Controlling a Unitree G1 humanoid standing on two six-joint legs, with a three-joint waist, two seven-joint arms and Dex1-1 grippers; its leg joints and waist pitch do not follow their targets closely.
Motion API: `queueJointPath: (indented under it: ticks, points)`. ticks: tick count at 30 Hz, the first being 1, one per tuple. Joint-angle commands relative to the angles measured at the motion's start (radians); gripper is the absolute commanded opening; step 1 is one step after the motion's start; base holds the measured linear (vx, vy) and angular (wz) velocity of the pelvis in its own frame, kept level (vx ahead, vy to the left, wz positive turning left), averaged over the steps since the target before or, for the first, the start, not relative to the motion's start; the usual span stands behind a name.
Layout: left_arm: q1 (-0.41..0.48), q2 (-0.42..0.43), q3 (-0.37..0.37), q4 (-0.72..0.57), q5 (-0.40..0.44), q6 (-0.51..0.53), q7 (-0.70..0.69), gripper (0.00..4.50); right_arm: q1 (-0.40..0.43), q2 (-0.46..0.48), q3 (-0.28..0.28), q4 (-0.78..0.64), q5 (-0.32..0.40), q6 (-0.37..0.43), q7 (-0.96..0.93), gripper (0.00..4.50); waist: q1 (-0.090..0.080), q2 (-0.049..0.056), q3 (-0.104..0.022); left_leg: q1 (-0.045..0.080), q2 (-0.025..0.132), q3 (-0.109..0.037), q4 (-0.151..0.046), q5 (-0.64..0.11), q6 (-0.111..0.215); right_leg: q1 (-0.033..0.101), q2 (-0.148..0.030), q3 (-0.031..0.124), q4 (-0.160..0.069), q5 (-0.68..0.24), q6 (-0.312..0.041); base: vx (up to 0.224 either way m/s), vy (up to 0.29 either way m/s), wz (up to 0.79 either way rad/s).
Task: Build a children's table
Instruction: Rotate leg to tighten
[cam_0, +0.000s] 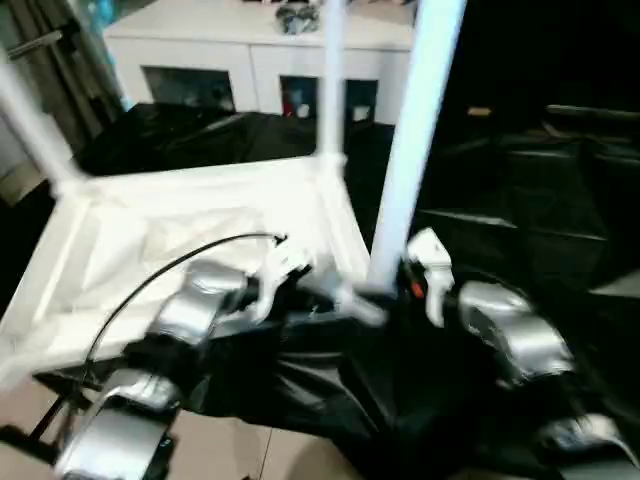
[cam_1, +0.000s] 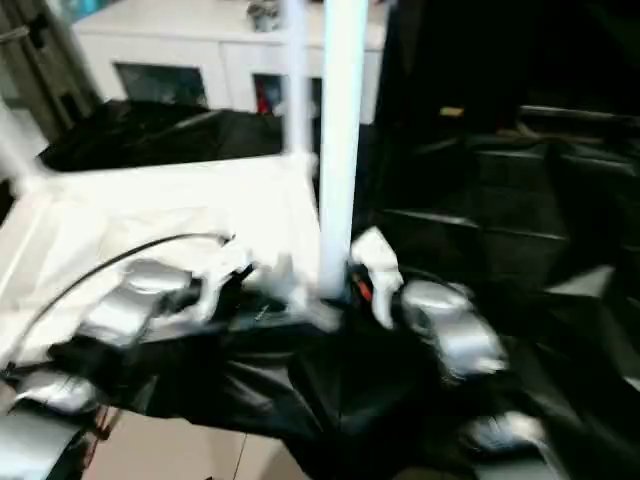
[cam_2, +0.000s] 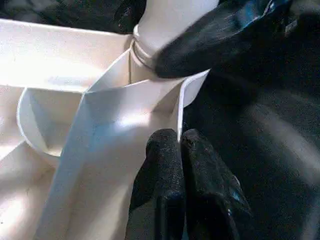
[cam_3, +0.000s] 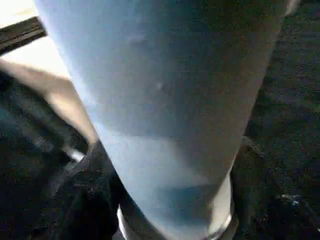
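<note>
While three legs (cam_0: 415, 140) stand in the tabletop (cam_0: 200, 200), left pincer (cam_2: 177, 145) shut on the tabletop's rim; right pincer's (cam_0: 395, 280) grip – unclear

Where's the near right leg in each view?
Left eye: near right leg stands upright, right of centre.
Right eye: upright at centre.
Left wrist: its foot, beyond the left claw.
Right wrist: close up, straight ahead.
Shared landmark: the corner socket of the tabletop, at the leg's foot.
</note>
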Motion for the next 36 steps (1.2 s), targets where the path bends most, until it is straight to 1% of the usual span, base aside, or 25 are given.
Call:
queueJointPath:
  ticks: [1, 2, 3, 4, 5, 6, 7, 9, 11, 13, 15, 17, 18, 19, 20, 21, 24, 25, 27, 30, 31, 32, 33, 35, 36]
  points:
    - [-0.059, -0.109, -0.010, 0.020, -0.010, 0.009, 0.111, 0.00, -0.016, 0.117, 0.043, 0.119, -0.030, 0.050, -0.141, 2.58, -0.009, -0.003, -0.041, 0.007, 0.054, -0.038, -0.077, -0.342, -0.010, 0.023, -0.075, 0.047, -0.093, -0.387, -0.190, 0.000, 0.000, 0.00]
    - [-0.062, -0.116, -0.010, 0.023, -0.009, 0.009, 0.118, 0.00, -0.021, 0.127, 0.038, 0.126, -0.029, 0.049, -0.156, 2.58, -0.010, -0.001, -0.040, 0.010, 0.054, -0.039, -0.078, -0.353, -0.016, 0.022, -0.076, 0.046, -0.094, -0.398, -0.190, 0.000, 0.000, 0.00]
    - [-0.073, -0.139, -0.014, 0.035, -0.004, 0.006, 0.140, 0.00, -0.042, 0.163, 0.019, 0.152, -0.028, 0.047, -0.220, 2.58, -0.010, -0.003, -0.042, 0.014, 0.053, -0.038, -0.076, -0.354, -0.017, 0.019, -0.076, 0.047, -0.096, -0.404, -0.188, 0.000, 0.000, 0.00]
    - [-0.074, -0.142, -0.014, 0.038, -0.003, 0.004, 0.143, 0.00, -0.045, 0.167, 0.016, 0.157, -0.029, 0.046, -0.228, 2.58, -0.011, -0.004, -0.042, 0.011, 0.052, -0.037, -0.075, -0.347, -0.010, 0.020, -0.077, 0.049, -0.098, -0.392, -0.188, 0.000, 0.000, 0.00]
    - [-0.085, -0.161, -0.012, 0.054, 0.001, -0.004, 0.158, 0.00, -0.064, 0.197, 0.008, 0.182, -0.036, 0.029, -0.262, 2.58, -0.011, -0.004, -0.043, 0.009, 0.052, -0.037, -0.075, -0.336, -0.007, 0.022, -0.078, 0.049, -0.097, -0.380, -0.190, 0.000, 0.000, 0.00]
    - [-0.090, -0.166, -0.012, 0.061, 0.003, -0.010, 0.159, 0.00, -0.070, 0.208, 0.010, 0.187, -0.039, 0.017, -0.260, 2.58, -0.011, -0.004, -0.046, 0.006, 0.052, -0.036, -0.075, -0.313, -0.002, 0.025, -0.076, 0.049, -0.093, -0.339, -0.198, 0.000, 0.000, 0.00]
    - [-0.090, -0.166, -0.012, 0.061, 0.003, -0.010, 0.159, 0.00, -0.070, 0.208, 0.010, 0.187, -0.039, 0.017, -0.260, 2.93, -0.010, -0.003, -0.049, 0.005, 0.052, -0.034, -0.073, -0.291, 0.008, 0.027, -0.075, 0.050, -0.089, -0.288, -0.207, 0.000, 0.000, 0.00]
    - [-0.097, -0.170, -0.014, 0.069, 0.007, -0.015, 0.162, 0.00, -0.074, 0.219, 0.012, 0.187, -0.025, 0.010, -0.229, 3.28, -0.009, -0.002, -0.050, 0.003, 0.052, -0.032, -0.071, -0.261, 0.025, 0.030, -0.074, 0.050, -0.083, -0.222, -0.223, 0.000, 0.000, 0.00]
    - [-0.095, -0.158, -0.021, 0.065, 0.010, -0.022, 0.143, 0.00, -0.068, 0.204, 0.008, 0.164, -0.002, 0.020, -0.177, 3.40, -0.008, -0.005, -0.052, 0.002, 0.051, -0.029, -0.068, -0.241, 0.042, 0.033, -0.073, 0.049, -0.080, -0.183, -0.237, 0.000, 0.000, 0.00]
    - [-0.093, -0.153, -0.022, 0.062, 0.010, -0.023, 0.132, 0.00, -0.065, 0.195, 0.009, 0.155, 0.001, 0.021, -0.159, 3.70, -0.006, -0.005, -0.052, -0.002, 0.052, -0.029, -0.067, -0.217, 0.056, 0.037, -0.076, 0.048, -0.079, -0.173, -0.243, 0.000, 0.000, 0.00]
    - [-0.073, -0.119, -0.032, 0.033, 0.002, -0.040, 0.069, 0.00, -0.047, 0.139, 0.027, 0.101, 0.008, 0.012, -0.053, 3.81, -0.002, -0.007, -0.052, -0.003, 0.051, -0.029, -0.066, -0.214, 0.065, 0.040, -0.076, 0.047, -0.079, -0.178, -0.242, 0.000, 0.000, 0.00]
    - [-0.065, -0.106, -0.034, 0.023, -0.001, -0.047, 0.048, 0.00, -0.038, 0.116, 0.035, 0.079, 0.014, 0.012, -0.011, 3.81, 0.003, -0.001, -0.053, -0.003, 0.057, -0.029, -0.066, -0.199, 0.071, 0.039, -0.076, 0.048, -0.074, -0.148, -0.246, 0.000, 0.000, 0.00]
    - [-0.052, -0.083, -0.038, 0.007, -0.006, -0.057, 0.007, 0.00, -0.020, 0.065, 0.056, 0.040, 0.027, 0.008, 0.079, 3.81, 0.006, -0.001, -0.055, -0.002, 0.059, -0.029, -0.066, -0.190, 0.073, 0.039, -0.074, 0.047, -0.071, -0.120, -0.254, 0.000, 0.000, 0.00]
    - [-0.050, -0.079, -0.039, 0.004, -0.007, -0.059, -0.001, 0.00, -0.017, 0.057, 0.059, 0.033, 0.029, 0.008, 0.093, 3.81, 0.007, 0.002, -0.054, -0.004, 0.058, -0.029, -0.065, -0.186, 0.075, 0.040, -0.074, 0.046, -0.070, -0.109, -0.257, 0.000, 0.000, 0.00]
    - [-0.043, -0.067, -0.042, -0.007, -0.011, -0.062, -0.026, 0.00, -0.005, 0.028, 0.070, 0.011, 0.035, 0.010, 0.144, 3.81, 0.011, 0.000, -0.055, -0.005, 0.059, -0.026, -0.062, -0.180, 0.084, 0.043, -0.073, 0.045, -0.066, -0.081, -0.267, 0.000, 0.000, 0.00]
    - [-0.038, -0.059, -0.044, -0.013, -0.014, -0.064, -0.043, 0.00, 0.002, 0.011, 0.076, -0.003, 0.039, 0.012, 0.175, 3.81, 0.015, 0.001, -0.055, -0.006, 0.061, -0.026, -0.062, -0.171, 0.091, 0.044, -0.073, 0.044, -0.064, -0.063, -0.272, 0.000, 0.000, 0.00]
    - [-0.010, -0.013, -0.060, -0.058, -0.036, -0.072, -0.154, 0.00, 0.036, -0.068, 0.100, -0.068, 0.057, 0.017, 0.310, 3.81, 0.019, -0.001, -0.052, -0.005, 0.061, -0.024, -0.061, -0.186, 0.095, 0.041, -0.075, 0.044, -0.068, -0.100, -0.273, 0.000, 0.000, 0.00]
    - [-0.002, 0.002, -0.064, -0.072, -0.045, -0.074, -0.191, 0.00, 0.047, -0.093, 0.109, -0.092, 0.063, 0.024, 0.354, 3.81, 0.022, -0.006, -0.052, -0.005, 0.063, -0.024, -0.063, -0.194, 0.094, 0.043, -0.075, 0.044, -0.070, -0.124, -0.268, 0.000, 0.000, 0.00]
    - [0.013, 0.035, -0.072, -0.106, -0.063, -0.052, -0.264, 0.00, 0.071, -0.134, 0.129, -0.138, 0.073, 0.045, 0.438, 3.81, 0.026, -0.002, -0.051, -0.004, 0.064, -0.025, -0.063, -0.191, 0.094, 0.040, -0.075, 0.045, -0.068, -0.142, -0.264, 0.000, 0.000, 0.00]
    - [0.018, 0.066, -0.082, -0.115, -0.058, -0.051, -0.302, 0.00, 0.079, -0.162, 0.149, -0.159, 0.077, 0.055, 0.491, 3.81, 0.028, -0.008, -0.049, -0.004, 0.065, -0.024, -0.065, -0.192, 0.085, 0.037, -0.075, 0.046, -0.071, -0.173, -0.256, 0.000, 0.000, 0.00]
    - [0.019, 0.076, -0.084, -0.116, -0.054, -0.051, -0.310, 0.00, 0.082, -0.171, 0.157, -0.167, 0.080, 0.063, 0.510, 3.81, 0.030, -0.006, -0.049, -0.003, 0.064, -0.025, -0.065, -0.194, 0.080, 0.036, -0.076, 0.046, -0.071, -0.185, -0.254, 0.000, 0.000, 0.00]
    - [0.020, 0.089, -0.086, -0.120, -0.054, -0.045, -0.325, 0.00, 0.085, -0.181, 0.168, -0.179, 0.083, 0.068, 0.532, 3.81, 0.030, -0.008, -0.048, -0.002, 0.065, -0.025, -0.066, -0.195, 0.078, 0.035, -0.077, 0.046, -0.072, -0.191, -0.253, 0.000, 0.000, 0.00]
    - [0.021, 0.094, -0.087, -0.124, -0.055, -0.040, -0.334, 0.00, 0.086, -0.184, 0.173, -0.185, 0.085, 0.072, 0.541, 3.65, 0.032, -0.008, -0.047, -0.002, 0.065, -0.025, -0.067, -0.194, 0.076, 0.035, -0.075, 0.047, -0.072, -0.199, -0.248, 0.000, 0.000, 0.00]
    - [0.024, 0.110, -0.091, -0.141, -0.064, -0.022, -0.363, 0.00, 0.085, -0.195, 0.187, -0.196, 0.087, 0.080, 0.567, 3.65, 0.034, -0.008, -0.049, -0.002, 0.065, -0.026, -0.065, -0.180, 0.073, 0.036, -0.077, 0.047, -0.069, -0.184, -0.250, 0.000, 0.000, 0.00]
    - [0.025, 0.113, -0.092, -0.144, -0.066, -0.019, -0.368, 0.00, 0.084, -0.197, 0.190, -0.196, 0.086, 0.081, 0.572, 3.52, 0.033, -0.008, -0.049, -0.003, 0.064, -0.025, -0.065, -0.174, 0.075, 0.035, -0.077, 0.047, -0.069, -0.175, -0.252, 0.000, 0.000, 0.00]
